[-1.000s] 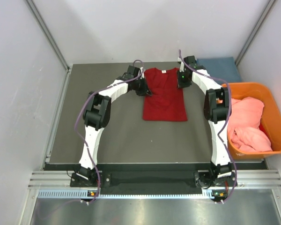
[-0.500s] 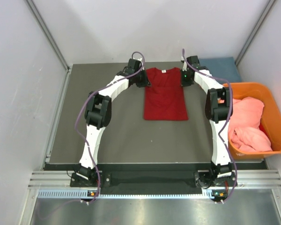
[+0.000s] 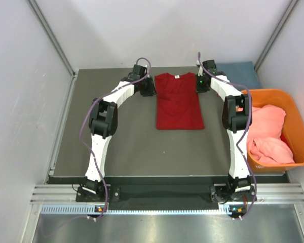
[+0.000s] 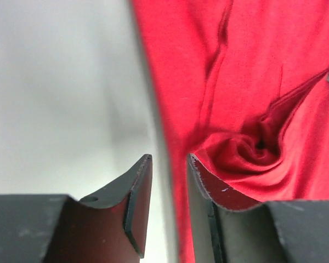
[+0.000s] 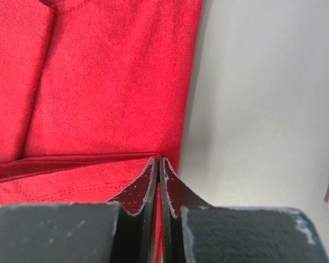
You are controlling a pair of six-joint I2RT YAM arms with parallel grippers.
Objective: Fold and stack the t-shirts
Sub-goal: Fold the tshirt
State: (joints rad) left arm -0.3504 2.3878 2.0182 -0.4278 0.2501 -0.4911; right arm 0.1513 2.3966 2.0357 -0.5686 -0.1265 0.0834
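We see the deep red t-shirt (image 3: 178, 101) lying flat on the table (image 3: 116, 136) between the two grippers, its sides folded in. Its long axis runs from the neck, level with both grippers at the far end, to the hem nearer the arm bases. The white neck label (image 3: 177, 76) faces up.

The left gripper (image 4: 167, 159) sits at the shirt's left shoulder, its jaws partly apart and gripping nothing, with the cloth's edge running beneath the gap. The right gripper (image 5: 157, 160) sits at the right shoulder, its jaws pressed together on a folded edge. We cannot tell whether any cloth is pinched.

To the right of the right gripper, a salmon-pink shirt (image 3: 267, 131) lies heaped in the orange tub (image 3: 294, 109), and a blue shirt (image 3: 238, 71) lies just beyond the tub.
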